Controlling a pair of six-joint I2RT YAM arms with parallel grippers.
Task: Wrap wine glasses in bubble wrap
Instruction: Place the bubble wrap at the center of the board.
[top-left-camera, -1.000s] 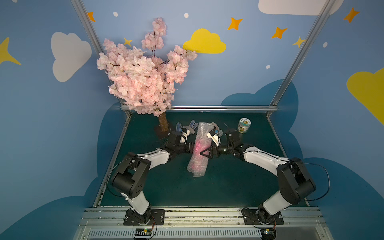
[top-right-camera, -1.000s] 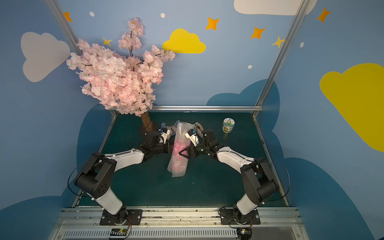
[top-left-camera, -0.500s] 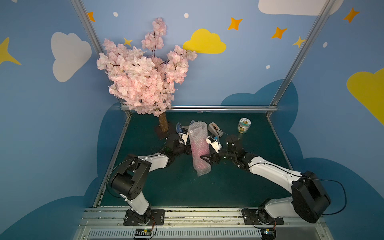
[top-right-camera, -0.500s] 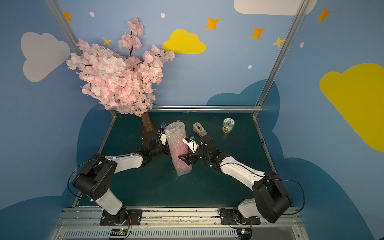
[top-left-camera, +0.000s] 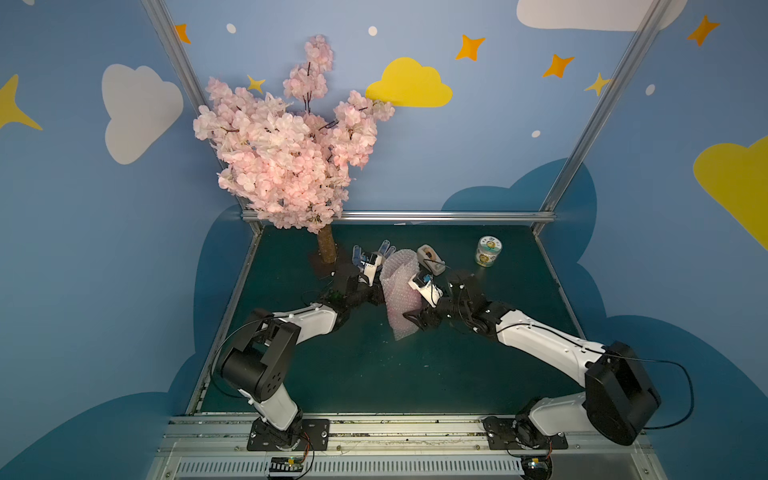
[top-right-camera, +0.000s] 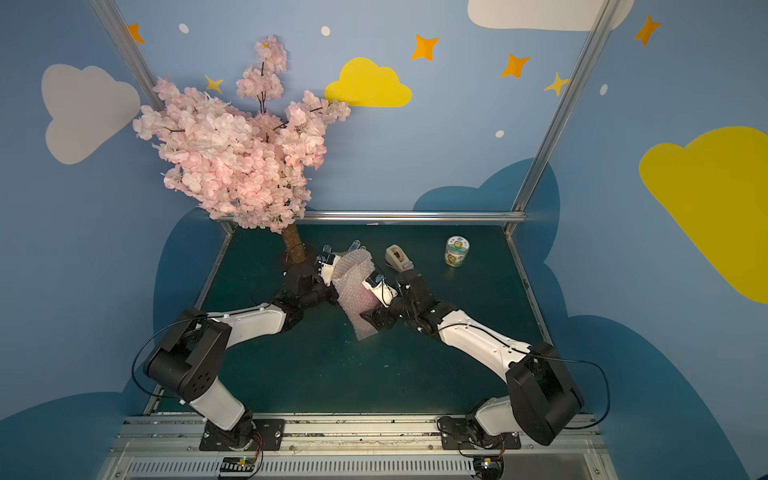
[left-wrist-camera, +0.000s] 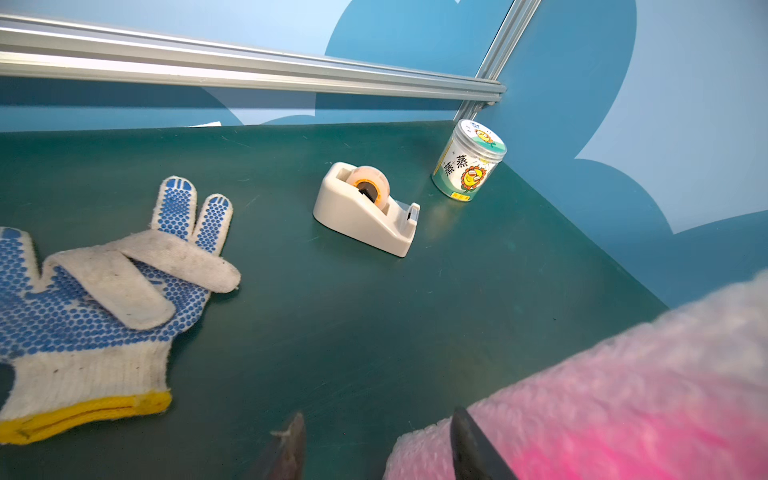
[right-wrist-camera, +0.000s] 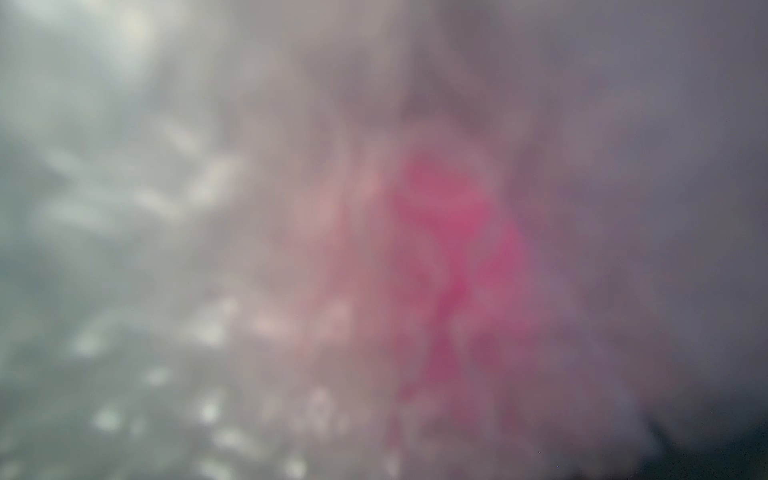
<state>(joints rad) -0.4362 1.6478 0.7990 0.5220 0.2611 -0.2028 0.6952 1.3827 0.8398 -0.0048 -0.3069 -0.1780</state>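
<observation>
Wine glass (top-left-camera: 402, 297) inside bubble wrap (top-left-camera: 397, 266) roll, tilted, near bench (top-left-camera: 374, 374) centre; left claw (left-wrist-camera: 377, 415) spread beside roll; right claw (top-left-camera: 411, 322) open.

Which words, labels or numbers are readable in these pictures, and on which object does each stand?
"蒸蒸": on the label of the small clear round jar with a sunflower cartoon.
Fine print on the jar's lid and yellow bottom band: too small to read.
No other readable text.

Walls (top-left-camera: 498, 145): blue, with white and yellow clouds, orange stars.
Floor (top-left-camera: 374, 374): dark green mat.
Frame (top-left-camera: 415, 215): silver rails, posts.
Tree (top-left-camera: 286, 166): pink blossom, back left.
</observation>
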